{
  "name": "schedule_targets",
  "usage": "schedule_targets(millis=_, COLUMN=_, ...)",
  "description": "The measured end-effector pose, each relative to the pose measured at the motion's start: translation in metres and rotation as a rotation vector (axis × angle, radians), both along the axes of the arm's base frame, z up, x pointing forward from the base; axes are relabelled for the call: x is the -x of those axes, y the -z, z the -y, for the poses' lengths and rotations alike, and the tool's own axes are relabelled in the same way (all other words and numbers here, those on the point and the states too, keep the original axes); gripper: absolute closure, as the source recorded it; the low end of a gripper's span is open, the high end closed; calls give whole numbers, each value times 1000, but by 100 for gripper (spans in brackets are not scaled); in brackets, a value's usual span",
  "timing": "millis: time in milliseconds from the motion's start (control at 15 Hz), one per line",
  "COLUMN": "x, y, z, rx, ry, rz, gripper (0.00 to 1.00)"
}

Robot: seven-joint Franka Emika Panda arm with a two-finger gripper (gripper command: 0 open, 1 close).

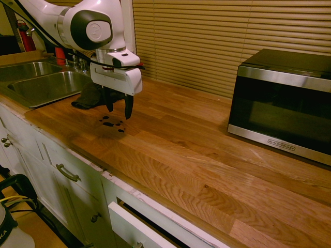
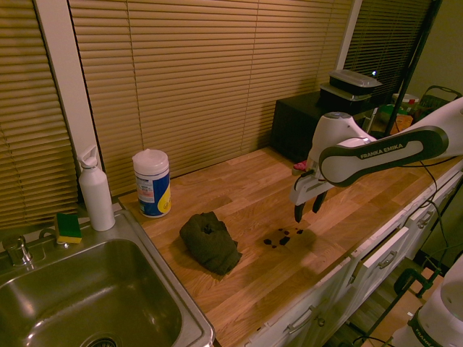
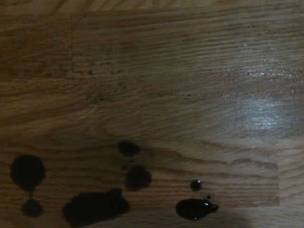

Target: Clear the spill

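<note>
We are holding our white arm out over the wooden counter (image 1: pixel 207 170), with the wrist bending downward and the gripper (image 1: pixel 118 106) hanging from it, fingers aiming at the wood. In the second exterior view we are reaching in from the picture's right, the forearm sloping down toward the hand, and the hand is leaning slightly rather than standing quite plumb. We are keeping the two dark fingers spread wide apart, with nothing between them, and their tips are hovering above the surface without touching it.

The spill (image 2: pixel 283 237) is lying on the counter near the place our fingertips are pointing at, a loose cluster of dark drops and blotches. Our wrist view is looking down on it from close by, showing several rounded spots, one long blotch and a glossy drop that is catching the light.

The dark rag (image 2: pixel 210 243) is sitting crumpled on the wood, between the spill and the sink (image 2: pixel 98 300), apart from our fingers. A wipes tub (image 2: pixel 152 183) is standing near the rag, a white bottle (image 2: pixel 96 194) is standing at the sink's edge, and a sponge (image 2: pixel 68 228) is resting just beside it. Well apart from the sink, a microwave (image 1: pixel 284 103) is occupying the counter near the blinds (image 1: pixel 191 41).
</note>
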State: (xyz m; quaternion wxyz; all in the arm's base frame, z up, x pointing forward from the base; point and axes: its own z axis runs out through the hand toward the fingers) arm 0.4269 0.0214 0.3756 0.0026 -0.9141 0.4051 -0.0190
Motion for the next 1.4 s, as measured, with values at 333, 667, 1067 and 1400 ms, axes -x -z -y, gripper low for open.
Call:
schedule_targets(millis=333, x=-13, y=-18, z=-18, rx=4, ry=-32, rz=48, gripper=0)
schedule_targets(millis=667, x=-48, y=-56, z=-83, rx=-27, ry=-52, rz=126, gripper=0)
schedule_targets(millis=1067, x=-87, y=-70, z=-160, rx=-66, ry=-73, rz=159, gripper=0)
schedule_targets(millis=1400, x=-89, y=-76, z=-208, rx=-100, ry=-77, rz=178, gripper=0)
